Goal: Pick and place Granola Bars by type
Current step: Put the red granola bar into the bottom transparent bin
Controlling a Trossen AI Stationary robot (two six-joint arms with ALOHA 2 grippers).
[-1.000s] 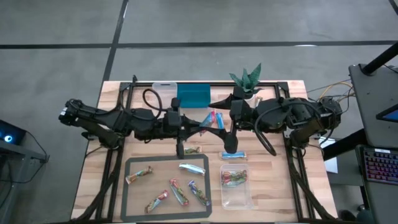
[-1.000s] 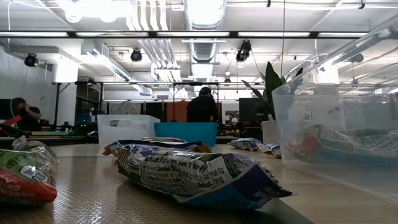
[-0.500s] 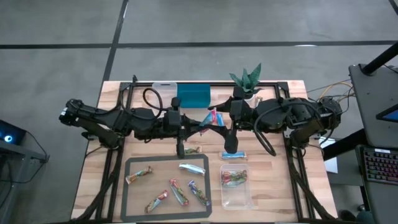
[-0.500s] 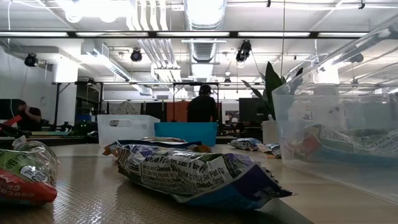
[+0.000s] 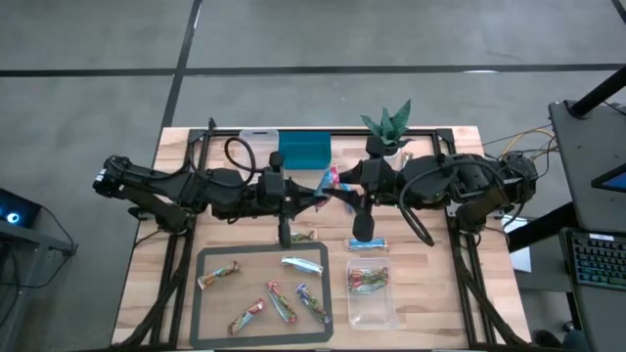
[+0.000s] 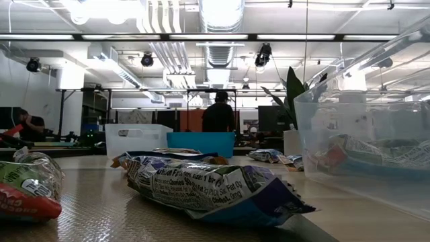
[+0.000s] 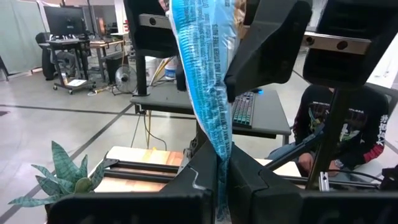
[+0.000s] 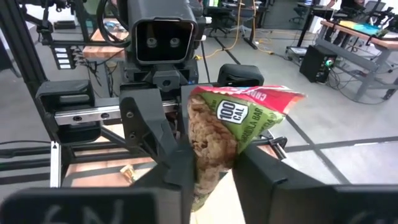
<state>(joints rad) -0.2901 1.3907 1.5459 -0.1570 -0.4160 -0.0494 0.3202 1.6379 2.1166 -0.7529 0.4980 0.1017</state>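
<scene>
One granola bar [image 5: 331, 182], blue on one face and green and red on the other, hangs in the air over the table's middle. My left gripper [image 5: 318, 196] is shut on it from the left. My right gripper [image 5: 344, 191] is closed on it from the right. Several more bars lie on the grey tray [image 5: 210, 256] near the front edge. Others lie in the clear tub [image 5: 372, 293]. A blue bar [image 5: 367, 244] and a brown one [image 5: 301, 237] lie flat on the wood. My left gripper pinches one end of the bar [image 7: 221, 177] between its two fingers, coming level from the table's left. The bar runs on past the fingertips, lifted clear of the table. My right gripper pinches the bar's side edges [image 8: 208, 171] between its two fingers, coming from the table's right and slanting slightly down. The red and green crimped end [image 8: 264, 102] stands free beyond the fingers.
A teal bin [image 5: 303, 150], a clear tub [image 5: 259, 140] and a potted plant [image 5: 388, 125] stand along the far edge. In the low view, bars [image 6: 201, 185] lie close by and the clear tub [image 6: 376, 148] rises at the right. People sit or stand in the room behind.
My right gripper's fingers, which stood wide apart on either side of the bar, have shut on it. Both arms have kept their places, and the bar stays in the air in my left gripper.
</scene>
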